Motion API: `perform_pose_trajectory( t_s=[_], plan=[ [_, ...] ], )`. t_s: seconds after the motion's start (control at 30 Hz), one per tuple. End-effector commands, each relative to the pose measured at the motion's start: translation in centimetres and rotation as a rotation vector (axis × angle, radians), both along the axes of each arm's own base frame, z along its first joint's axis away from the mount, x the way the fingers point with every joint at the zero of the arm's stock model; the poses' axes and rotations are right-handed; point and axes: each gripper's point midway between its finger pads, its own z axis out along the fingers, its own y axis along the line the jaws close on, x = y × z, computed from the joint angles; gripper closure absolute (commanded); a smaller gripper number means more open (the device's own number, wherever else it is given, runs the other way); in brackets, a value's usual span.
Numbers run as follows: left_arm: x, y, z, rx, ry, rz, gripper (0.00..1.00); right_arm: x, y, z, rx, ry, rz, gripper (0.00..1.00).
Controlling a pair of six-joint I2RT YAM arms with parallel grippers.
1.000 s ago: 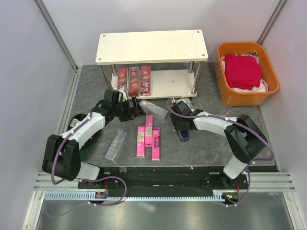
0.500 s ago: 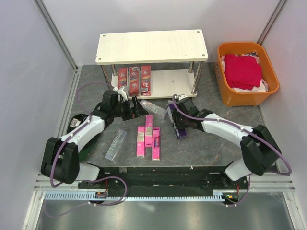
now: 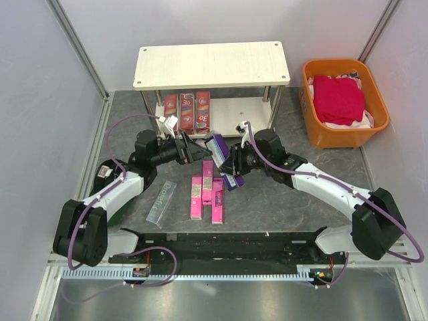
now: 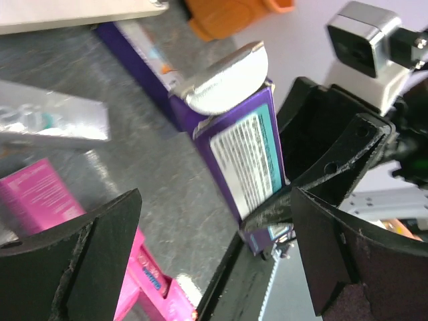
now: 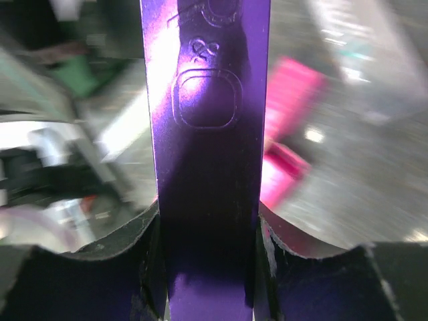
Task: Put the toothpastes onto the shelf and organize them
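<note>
On the left of the dark stone-patterned table (image 3: 281, 200) a long slim silver-grey cardboard carton (image 3: 162, 202) lies flat, and its lettering is partly readable. Behind it stands the two-tier shelf (image 3: 210, 63) of pale wood-grain boards on thin metal legs. Three red cartons (image 3: 186, 112) lie side by side on the left part of its lower board, their far ends hidden under the top board.

The left gripper (image 3: 189, 151) hovers in front of the shelf with its black fingers (image 4: 73, 261) wide apart, holding nothing. Its wrist camera shows a second silver carton (image 4: 47, 120), shiny and cut off by the frame edge. From above this one is probably covered by the arms.

Three glossy pink cartons (image 3: 208, 184) lie close together near the table centre. Just beside them the right gripper (image 3: 234, 165) is clamped on a long purple carton (image 3: 217, 144), tilted and lifted off the table, with a printed white label (image 4: 244, 154) on one face. In the right wrist view the carton (image 5: 207, 134) is fairly sharp — an embossed outline shows.

Far right stands an orange plastic basket (image 3: 314, 137) with soft red cloth (image 3: 338, 99) inside.
</note>
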Motion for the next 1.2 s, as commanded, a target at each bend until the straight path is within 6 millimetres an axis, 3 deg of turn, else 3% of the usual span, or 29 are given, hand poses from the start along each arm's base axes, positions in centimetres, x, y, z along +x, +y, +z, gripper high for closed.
perform_pose_trajectory(
  t_s=[0.0, 0.3, 0.5, 0.53, 0.73, 0.8, 0.97, 1.17],
  plan=[
    [-1.4, -1.3, 3.3, -0.119, -0.095, -0.111, 0.0, -3.0, 3.9, 6.1, 0.329, -0.033, 0.236, 0.6],
    [-3.7, -3.0, 5.0, -0.207, -0.171, -0.257, 0.03, -4.7, 5.6, 7.1, 0.44, 0.027, 0.331, 0.59],
    [-4.3, -3.0, 5.7, -0.257, -0.197, -0.253, 0.27, -4.4, 5.5, 6.2, 0.418, 0.04, 0.303, 0.56],
    [-4.2, -2.9, 5.8, -0.259, -0.199, -0.247, 0.38, -4.1, 5.4, 5.8, 0.405, 0.044, 0.276, 0.55],
    [-3.8, -2.4, 6.7, -0.268, -0.224, -0.187, 0.56, -3.2, 5.0, 5.0, 0.378, 0.034, 0.21, 0.47],
    [-3.7, -2.3, 6.8, -0.27, -0.221, -0.177, 0.62, -2.9, 4.9, 4.8, 0.369, 0.033, 0.187, 0.38],
    [-3.3, -1.0, 7.9, -0.273, -0.228, -0.164, 0.67, -2.8, 4.5, 4.8, 0.357, 0.028, 0.17, 0.22],
    [-2.8, -0.4, 8.7, -0.257, -0.227, -0.16, 0.73, -2.8, 3.8, 4.9, 0.325, 0.0, 0.156, 0.11]
  ],
)
